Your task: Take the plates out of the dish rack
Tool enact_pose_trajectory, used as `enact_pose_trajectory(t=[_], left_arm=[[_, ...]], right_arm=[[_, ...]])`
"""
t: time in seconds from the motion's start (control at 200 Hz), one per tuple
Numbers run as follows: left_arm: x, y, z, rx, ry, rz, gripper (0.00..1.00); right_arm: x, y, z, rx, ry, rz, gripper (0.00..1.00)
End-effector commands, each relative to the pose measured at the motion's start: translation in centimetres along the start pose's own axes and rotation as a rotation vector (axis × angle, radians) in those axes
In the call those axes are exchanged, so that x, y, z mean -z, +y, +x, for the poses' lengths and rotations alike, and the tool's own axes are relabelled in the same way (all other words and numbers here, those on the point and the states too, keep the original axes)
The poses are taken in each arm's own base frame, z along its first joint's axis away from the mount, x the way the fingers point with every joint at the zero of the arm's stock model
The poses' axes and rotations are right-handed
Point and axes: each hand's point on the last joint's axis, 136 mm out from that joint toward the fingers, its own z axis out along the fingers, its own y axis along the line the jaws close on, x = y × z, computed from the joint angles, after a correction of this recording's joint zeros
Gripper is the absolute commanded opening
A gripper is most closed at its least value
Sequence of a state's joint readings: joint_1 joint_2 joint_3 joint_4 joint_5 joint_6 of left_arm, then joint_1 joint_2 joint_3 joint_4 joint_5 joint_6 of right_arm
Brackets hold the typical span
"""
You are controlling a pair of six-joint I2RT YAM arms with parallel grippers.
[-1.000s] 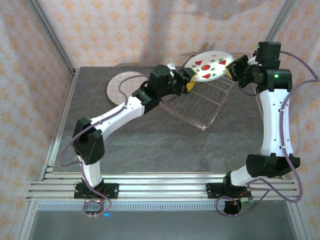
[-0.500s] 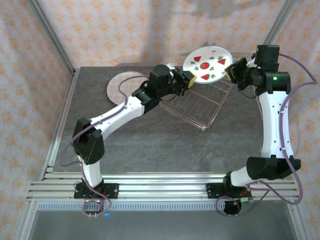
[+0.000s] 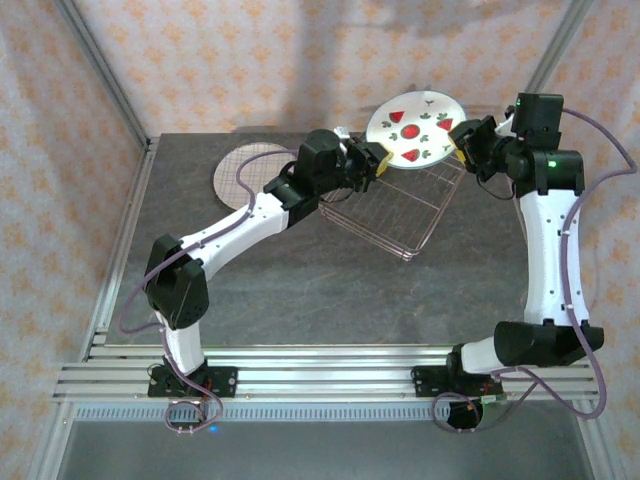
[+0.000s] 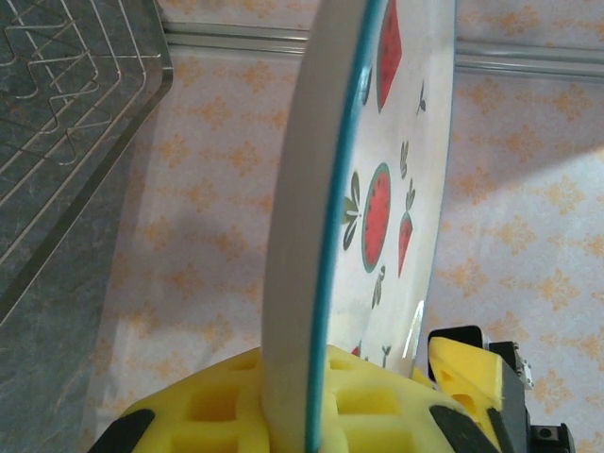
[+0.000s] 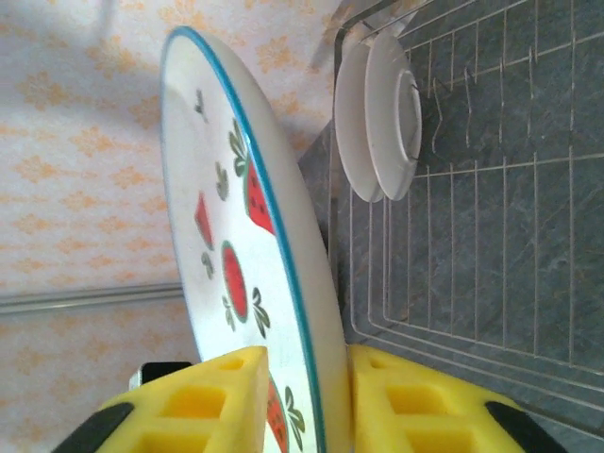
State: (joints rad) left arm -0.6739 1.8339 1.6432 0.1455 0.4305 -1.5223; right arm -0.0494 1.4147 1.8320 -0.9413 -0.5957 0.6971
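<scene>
A white plate with red fruit shapes and a blue rim hangs on edge above the far end of the wire dish rack. My left gripper is shut on its left rim; the yellow pads clamp the rim. My right gripper straddles the opposite rim with its jaws open, and a gap shows between one pad and the plate face. Two smaller plates stand upright in the rack.
A pale plate with purple plaid lines lies flat on the dark table at the back left. The patterned back wall stands close behind the raised plate. The rack's near half holds nothing.
The plate stayed in nearly the same place. My left gripper closed on its left rim, and my right gripper's jaws have now loosened from the right rim.
</scene>
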Motion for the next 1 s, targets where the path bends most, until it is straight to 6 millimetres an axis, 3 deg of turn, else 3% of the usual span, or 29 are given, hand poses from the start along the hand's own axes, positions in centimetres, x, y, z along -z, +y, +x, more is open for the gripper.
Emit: enact_pose_trajectory(t=[0.0,0.18,0.435,0.546,0.741,0.996], left_arm=[[3.0,-6.1,0.0,-0.125,-0.016,0.152,0.00],[5.0,-7.5,-1.0,-0.180,-0.033,0.176,0.00],[8.7,-6.6,-2.5,-0.242,-0.052,0.122,0.00],[10.9,-5.5,-3.7,-0.241,-0.082,0.104,0.00],[15.7,-3.7,-5.3,-0.252,-0.133,0.081,0.00],[21.3,1.3,-5.7,-0.252,-0.169,-0.022,0.00]], right_arm=[[3.1,3.5,-1.0,0.088,-0.085,-0.122,0.44],[4.0,3.5,-1.2,0.125,-0.123,-0.104,0.59],[5.1,5.4,-0.5,0.306,-0.172,-0.135,0.62],[4.7,7.0,1.2,0.442,-0.157,-0.171,0.62],[4.1,10.0,5.8,0.759,-0.147,-0.304,0.63],[3.3,10.6,11.0,0.961,-0.027,-0.466,0.63]])
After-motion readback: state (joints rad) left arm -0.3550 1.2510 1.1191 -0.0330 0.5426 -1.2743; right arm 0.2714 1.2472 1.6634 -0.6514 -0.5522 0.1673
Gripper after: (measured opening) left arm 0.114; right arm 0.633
